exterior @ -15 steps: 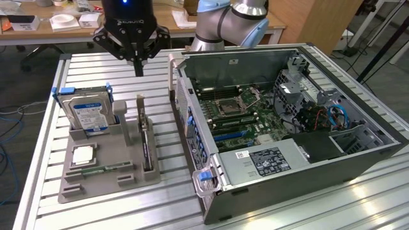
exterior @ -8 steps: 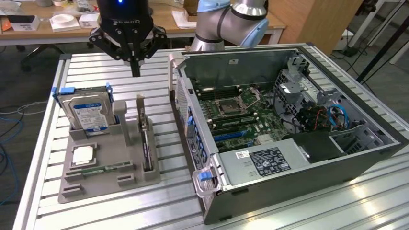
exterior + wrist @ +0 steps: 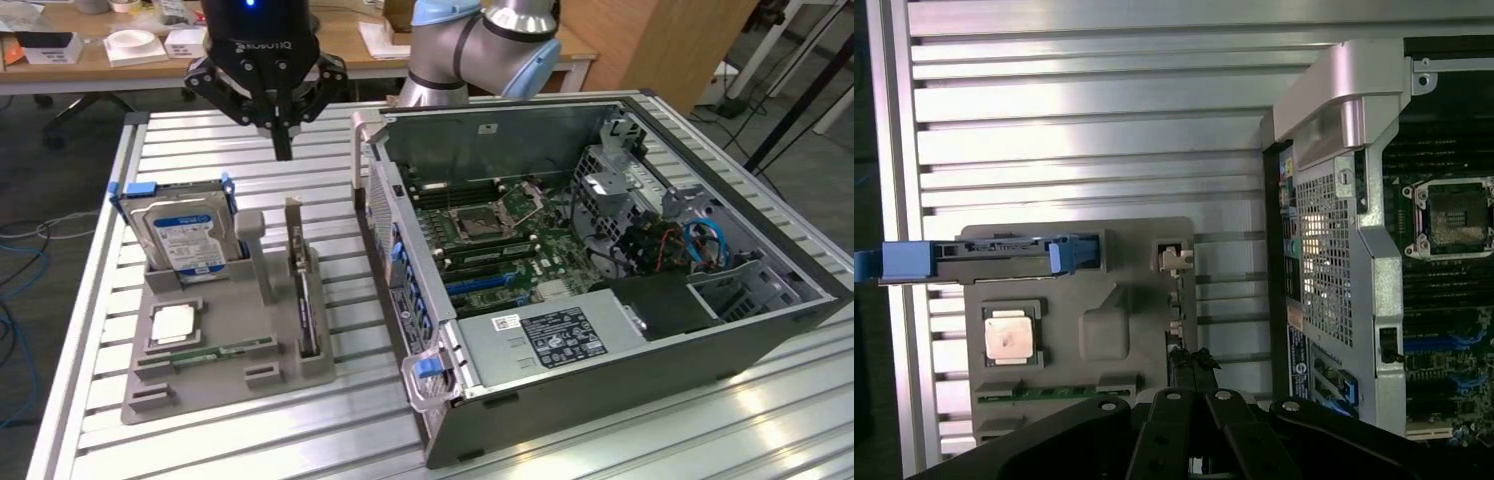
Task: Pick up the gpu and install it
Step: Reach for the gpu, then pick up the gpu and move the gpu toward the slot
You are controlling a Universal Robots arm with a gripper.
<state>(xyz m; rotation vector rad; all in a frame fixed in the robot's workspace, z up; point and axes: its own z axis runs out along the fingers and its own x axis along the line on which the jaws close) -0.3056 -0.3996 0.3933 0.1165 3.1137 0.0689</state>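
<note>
Ok, quick status, front to back as the exterior view sees it.

- Nearest you: slatted alu table (image 3: pixel 267 440) w/ a grey fixture tray (image 3: pixel 214 390) on it, toward the exterior view's left.
- Front of the tray: mem stick (image 3: pixel 214 352) standing on edge, and a cpu chip (image 3: pixel 174 322) in its pocket just behind.
- The gpu (image 3: pixel 306 300) stands on edge in the tray's long slot, on the side facing the pc case. Silver bracket end is at the far end, pointing up. It's seated in the tray, not lifted, and nothing is touching it.
- The hard drive (image 3: pixel 187 235) stands upright in blue rails at the tray's far-left corner, apart from the gpu.
- The pc case (image 3: pixel 601 390) is just beside the tray on the exterior view's right. Side panel is off and the motherboard (image 3: pixel 487 235) is exposed.
- The gripper (image 3: pixel 283 150) hangs high above the tray, roughly in line w/ the gpu slot. Jaws are pinched together w/ nothing between them.
- Wrist view looks down on the tray: gpu (image 3: pixel 1174 262) is edge-on, and the fingertips (image 3: pixel 1192 365) come to one point over the card's line. Can't tell the height gap from that view.
- The arm (image 3: pixel 481 40) rises behind the case, and a desk (image 3: pixel 334 40) w/ boxes sits farthest back.
</note>
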